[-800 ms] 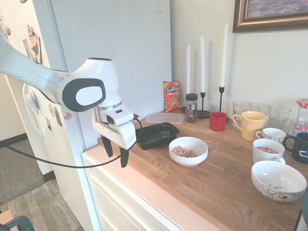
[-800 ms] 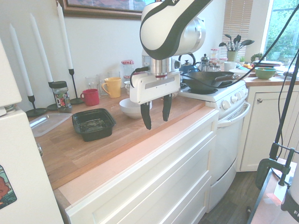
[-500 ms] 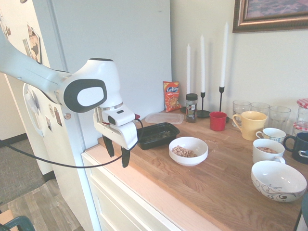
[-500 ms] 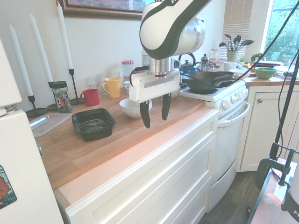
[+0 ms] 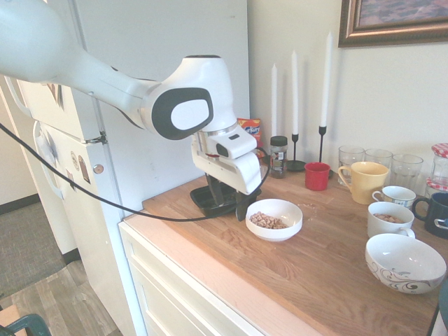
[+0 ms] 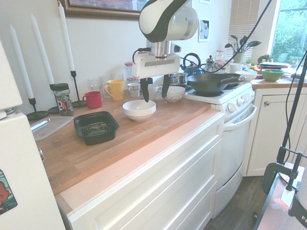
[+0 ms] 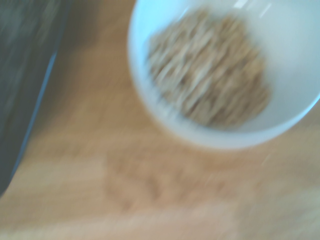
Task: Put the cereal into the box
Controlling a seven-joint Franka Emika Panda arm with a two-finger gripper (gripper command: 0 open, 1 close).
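Observation:
The cereal [image 5: 268, 220] is a small tan heap inside a white bowl [image 5: 290, 210] on the wooden counter; the wrist view shows the cereal [image 7: 207, 75] blurred and from close above. The box [image 6: 96, 127], a shallow black tray, lies beside the bowl [image 6: 139, 109]. In the first exterior view the arm hides most of the box [image 5: 203, 201]. My gripper [image 5: 225, 201] hangs open and holds nothing, well above the counter by the bowl. In the second exterior view the gripper [image 6: 154, 91] hovers over the bowl's far side.
A clear flat container [image 6: 48, 127], a spice jar [image 5: 278, 155], tall candles [image 5: 325, 77] and a red cup [image 5: 316, 176] stand at the back. A yellow mug [image 5: 364, 180], glasses and more bowls [image 5: 404, 262] crowd the far end. A stove with a pan [image 6: 216, 82] adjoins the counter.
The arm has swung from the counter's front edge inward over the counter to the white bowl. The gripper stayed open. Bowl and box have not moved.

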